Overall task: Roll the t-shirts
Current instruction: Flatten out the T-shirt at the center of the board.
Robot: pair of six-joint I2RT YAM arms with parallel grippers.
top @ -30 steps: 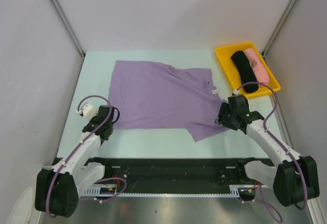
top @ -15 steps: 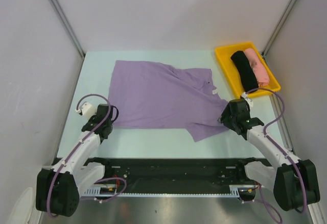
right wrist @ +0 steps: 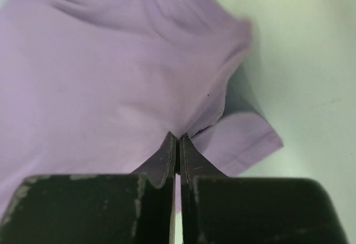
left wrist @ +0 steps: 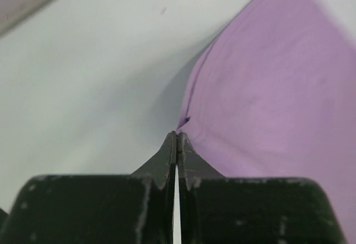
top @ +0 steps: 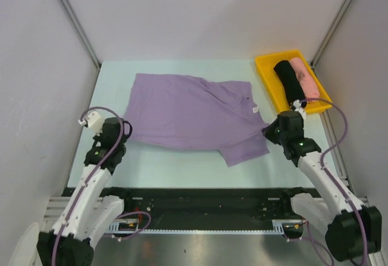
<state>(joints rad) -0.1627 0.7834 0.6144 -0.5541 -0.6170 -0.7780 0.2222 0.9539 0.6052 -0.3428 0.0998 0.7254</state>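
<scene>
A lavender t-shirt (top: pixel 194 114) lies spread across the pale table, its white neck label (top: pixel 255 108) at the right. My left gripper (top: pixel 123 134) is shut on the shirt's near-left corner (left wrist: pixel 186 123), lifting it slightly. My right gripper (top: pixel 267 131) is shut on the shirt's right edge (right wrist: pixel 189 130) by the sleeve (right wrist: pixel 239 144), which hangs below the pinch. A rolled black t-shirt (top: pixel 289 84) and a rolled pink t-shirt (top: pixel 304 79) lie in the yellow tray (top: pixel 265 75).
The yellow tray stands at the back right corner of the table (top: pixel 182 169). White walls with metal posts (top: pixel 73 20) close in on both sides. A black rail (top: pixel 206 202) runs along the near edge between the arm bases.
Both arms have risen. The right gripper closed on the shirt's right edge, and the shirt's near edge lifted and shifted with both grips.
</scene>
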